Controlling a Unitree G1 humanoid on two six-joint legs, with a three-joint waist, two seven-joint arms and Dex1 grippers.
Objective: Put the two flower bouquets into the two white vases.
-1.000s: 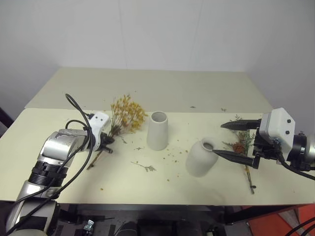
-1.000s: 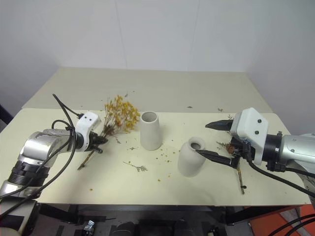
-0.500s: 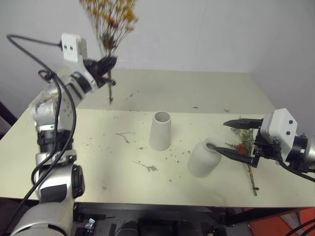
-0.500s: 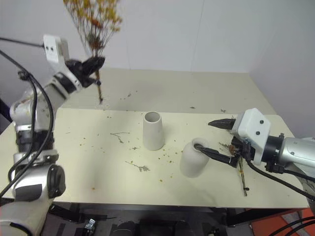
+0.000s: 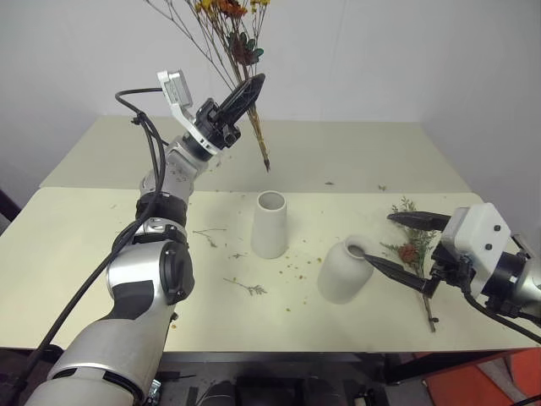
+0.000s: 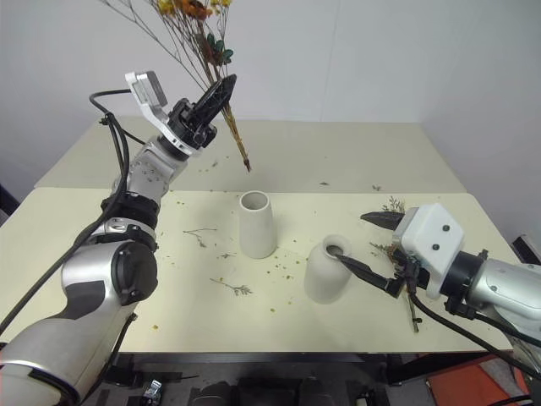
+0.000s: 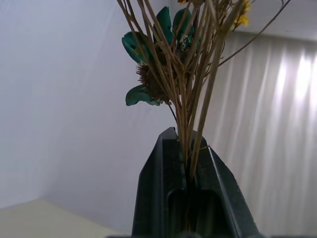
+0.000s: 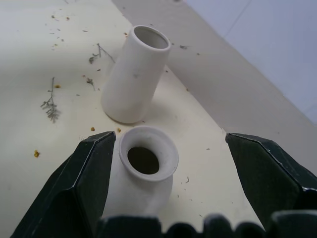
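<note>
Yellow-blossom bouquet (image 5: 221, 34) sat clamped in your left gripper (image 5: 245, 93) high above the table, stems slanting down toward the tall cone vase (image 5: 270, 224) just below and right, while your right gripper (image 5: 404, 245) hung wide open beside the short vase (image 5: 344, 271).

Tall cone vase (image 5: 271, 225): matt white ceramic, smooth, faint specks; short bottle vase (image 8: 142, 181): same matt white, smooth rim; bushy bouquet (image 5: 230, 34): dried, thin brown woody stems, brittle-looking (dull teal leaves in the left wrist view); thin bouquet (image 5: 416, 251): dry green sprigs, rough; left tool (image 7: 187, 191) and right tool (image 8: 190, 163): black plastic, satin sheen; worktop (image 5: 101, 254): pale cream, matt, smooth, crumb-littered.
</note>
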